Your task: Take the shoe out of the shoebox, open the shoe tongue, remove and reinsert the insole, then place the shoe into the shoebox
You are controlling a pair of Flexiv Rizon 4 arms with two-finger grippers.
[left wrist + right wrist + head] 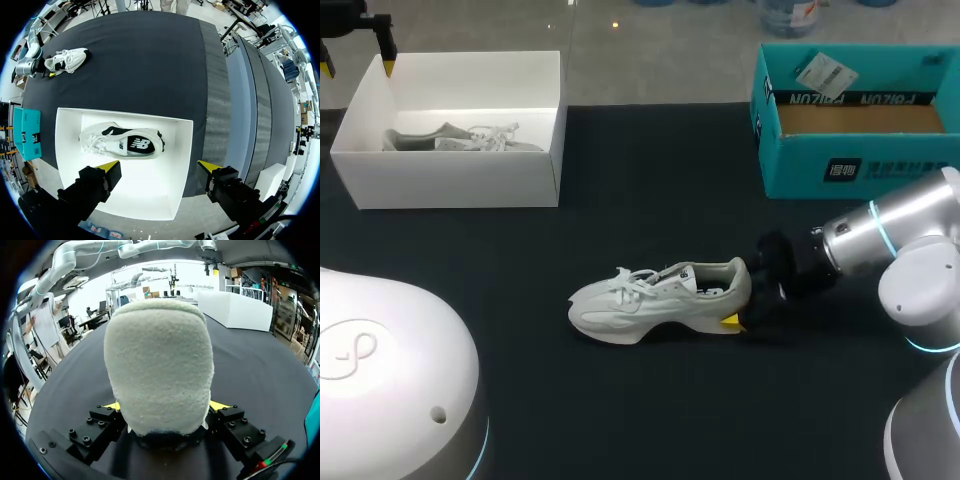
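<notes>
The right gripper [166,406] is clamped on the heel of the shoe [655,300], which is set upright on the table, outside the box [450,185]. The left gripper [157,167] is spread above the box. Tongue, insole and reboxing are judged outstanding.

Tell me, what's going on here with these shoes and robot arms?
The right arm's gripper is clamped on the heel of a white lace-up sneaker standing on the black table. The left arm's gripper hangs open above an open white cardboard shoebox, where a second white sneaker sits upright. A teal cardboard box stands apart at the back right.
</notes>
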